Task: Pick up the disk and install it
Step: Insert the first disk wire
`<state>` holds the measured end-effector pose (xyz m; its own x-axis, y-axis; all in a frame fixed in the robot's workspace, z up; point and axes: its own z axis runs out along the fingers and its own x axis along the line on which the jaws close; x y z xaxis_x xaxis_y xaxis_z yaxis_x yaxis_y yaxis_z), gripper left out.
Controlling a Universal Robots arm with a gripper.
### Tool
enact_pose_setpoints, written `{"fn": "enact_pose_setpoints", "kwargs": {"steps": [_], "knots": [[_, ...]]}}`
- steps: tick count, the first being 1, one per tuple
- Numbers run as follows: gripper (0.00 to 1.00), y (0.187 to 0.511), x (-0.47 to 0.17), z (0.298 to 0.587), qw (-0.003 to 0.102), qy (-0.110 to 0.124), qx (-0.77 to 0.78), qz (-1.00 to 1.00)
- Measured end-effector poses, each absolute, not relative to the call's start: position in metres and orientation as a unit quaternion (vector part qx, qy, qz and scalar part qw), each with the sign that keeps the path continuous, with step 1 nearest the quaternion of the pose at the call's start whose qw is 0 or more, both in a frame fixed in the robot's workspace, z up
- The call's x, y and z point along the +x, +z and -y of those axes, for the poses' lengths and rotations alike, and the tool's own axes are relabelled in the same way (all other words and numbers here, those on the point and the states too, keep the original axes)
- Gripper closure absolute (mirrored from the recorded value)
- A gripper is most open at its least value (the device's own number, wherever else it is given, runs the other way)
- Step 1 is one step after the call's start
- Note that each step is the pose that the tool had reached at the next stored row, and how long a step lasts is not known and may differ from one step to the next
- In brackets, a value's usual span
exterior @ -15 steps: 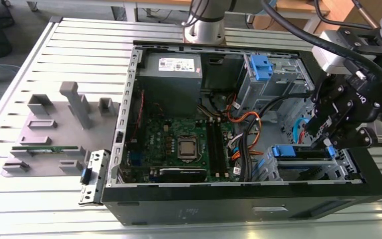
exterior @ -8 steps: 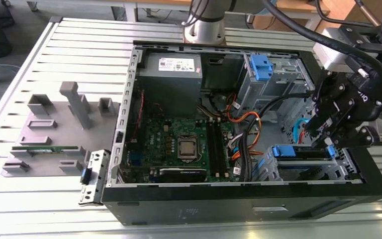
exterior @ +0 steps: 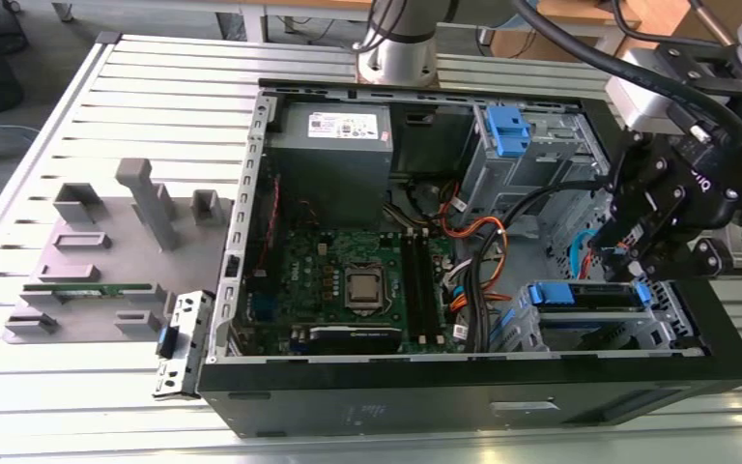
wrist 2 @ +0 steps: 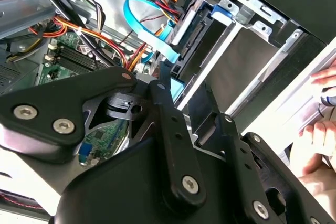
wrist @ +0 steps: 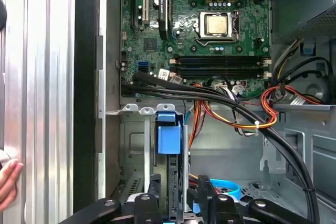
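Where seated, disk (wrist: 169,140) beneath claw (wrist: 178,203)

Black linkage-fingered hand (exterior: 642,266) with silver screws, silver wrist block, thick black cables, grey arm base.

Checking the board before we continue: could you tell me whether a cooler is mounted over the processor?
No, the processor sits bare in its socket on the motherboard.

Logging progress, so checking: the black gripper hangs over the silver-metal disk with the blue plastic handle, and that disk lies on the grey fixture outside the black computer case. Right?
Not quite. The disk sits in the metal drive cage inside the computer case, not on the grey fixture; the exterior view shows it. The gripper does hang over it.
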<state>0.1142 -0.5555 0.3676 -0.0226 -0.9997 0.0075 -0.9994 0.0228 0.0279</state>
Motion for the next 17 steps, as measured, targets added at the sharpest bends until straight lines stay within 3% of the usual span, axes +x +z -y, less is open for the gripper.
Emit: {"fn": "enact_pose_setpoints", "kwargs": {"steps": [17], "knots": [[0.58,0.357,0.125,0.550,0.012,-0.007,0.699,0.715]]}}
